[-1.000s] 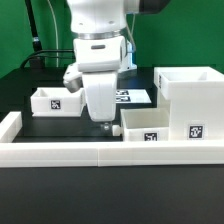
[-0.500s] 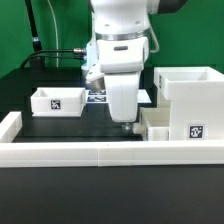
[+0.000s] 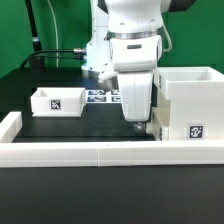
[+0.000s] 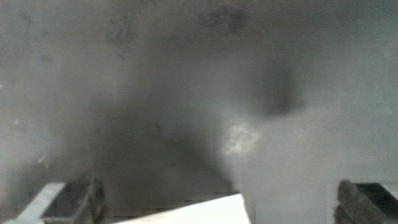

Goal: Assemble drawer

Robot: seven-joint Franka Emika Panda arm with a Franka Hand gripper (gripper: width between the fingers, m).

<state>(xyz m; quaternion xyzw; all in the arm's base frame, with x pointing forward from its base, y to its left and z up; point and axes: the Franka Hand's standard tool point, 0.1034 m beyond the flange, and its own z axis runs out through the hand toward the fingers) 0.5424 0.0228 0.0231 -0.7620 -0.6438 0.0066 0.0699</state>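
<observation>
Insertion step, I judge: the hand [image 3: 138, 124], fingers [image 4: 63, 203] wide and empty (wrist view), sits low by a small tray [image 3: 153, 130] beside the housing [image 3: 190, 100]; next, a lift away.

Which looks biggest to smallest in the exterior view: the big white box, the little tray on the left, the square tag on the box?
Largest: the drawer housing.
Middle: the small tray.
Smallest: the housing's square tag.
None look alike.
</observation>
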